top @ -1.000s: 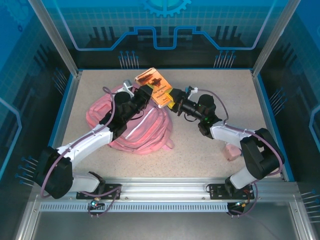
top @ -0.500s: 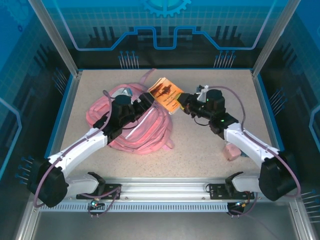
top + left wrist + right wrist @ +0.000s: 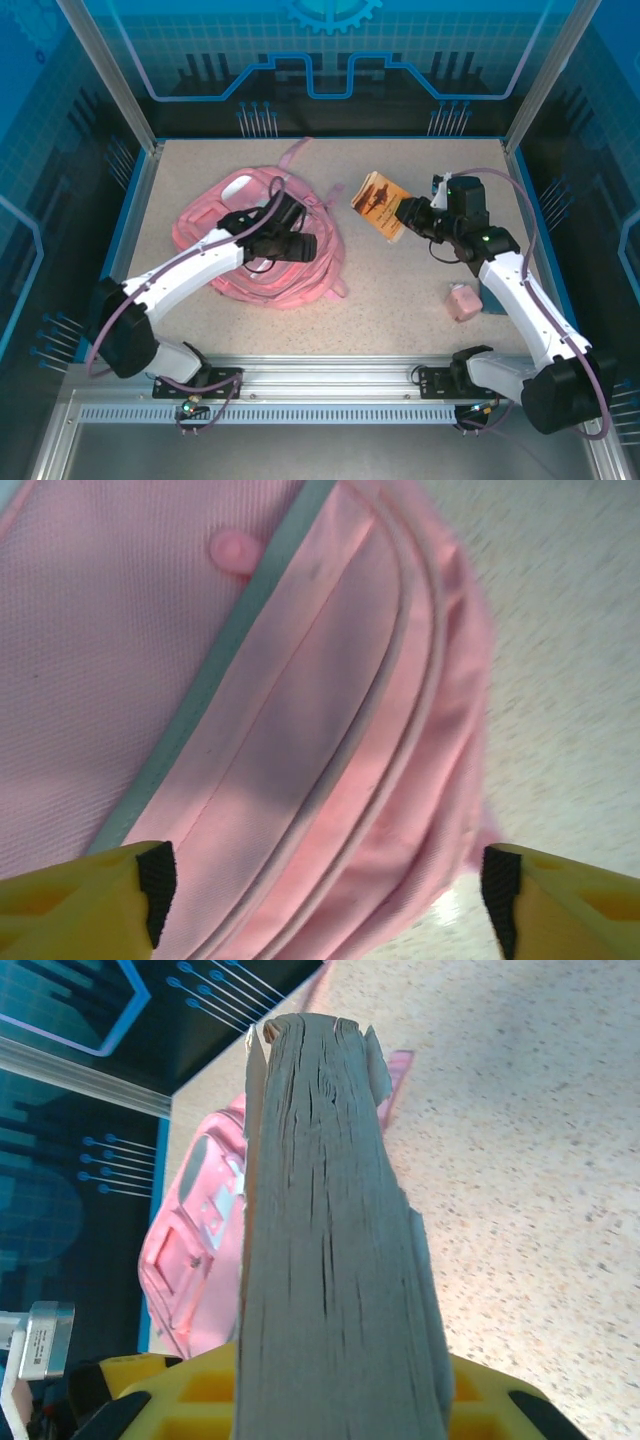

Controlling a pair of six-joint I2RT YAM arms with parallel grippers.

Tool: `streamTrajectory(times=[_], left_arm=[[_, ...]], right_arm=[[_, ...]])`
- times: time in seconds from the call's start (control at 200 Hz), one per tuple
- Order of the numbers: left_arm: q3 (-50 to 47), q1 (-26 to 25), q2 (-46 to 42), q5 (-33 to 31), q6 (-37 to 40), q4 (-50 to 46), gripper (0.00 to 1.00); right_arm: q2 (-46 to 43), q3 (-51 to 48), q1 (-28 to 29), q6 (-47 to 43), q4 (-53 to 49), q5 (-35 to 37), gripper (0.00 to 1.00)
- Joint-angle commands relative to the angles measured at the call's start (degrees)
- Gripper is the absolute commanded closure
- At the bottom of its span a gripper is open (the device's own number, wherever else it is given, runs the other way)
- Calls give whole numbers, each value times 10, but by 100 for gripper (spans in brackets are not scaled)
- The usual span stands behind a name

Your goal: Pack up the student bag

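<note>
- Table (image 3: 400, 300): speckled beige top; everything below sits on or over it.
- Bag (image 3: 295, 283): pink, lying flat on the left half of the table with one strap trailing toward the far edge. In the left wrist view I see its fabric (image 3: 280, 680) close up, crossed by a pale stripe (image 3: 200, 680) and curved piping.
- Left arm (image 3: 180, 275): reaches from the near left corner across the bag.
- Right arm (image 3: 520, 290): reaches up the right side of the table.
- Book (image 3: 378, 200): orange cover, right of the bag and clear of it. The right wrist view shows its grey page edge (image 3: 330, 1210) rising from between the fingers. I cannot tell whether its far end touches the table.
- Left gripper (image 3: 303, 246): over the right part of the bag. Its jaws stand wide with nothing between them (image 3: 325, 880), the bag directly beneath.
- Right gripper (image 3: 408, 213): clamped on the near end of the book (image 3: 340, 1390).
- Pink item (image 3: 461, 300): small, on the table beside the right arm, well apart from the bag.
</note>
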Motion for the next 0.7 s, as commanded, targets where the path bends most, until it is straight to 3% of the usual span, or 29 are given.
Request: streamTrajectory(times=[0.0,0.14,0.39,0.565,0.695], left_arm=[[39,-20,48,-80,66,-102,26],[70,-32,97,-108,76,-122,41],[86,-34,140,-141,82,-126,50],[85,-34,152,-137,79,-125,53],[86,-33,161,-121,83,-127,48]], right_arm=[[-12,-3,-6,-25,-13,-13,77],[-8,-6,-6,-18,-13,-14,77],[-14,-11,-7,-16,-13,-10,77],[-15,-15,-8,-14,-12,-9,77],[-16,-17,-8,-12,-10,-8,77]])
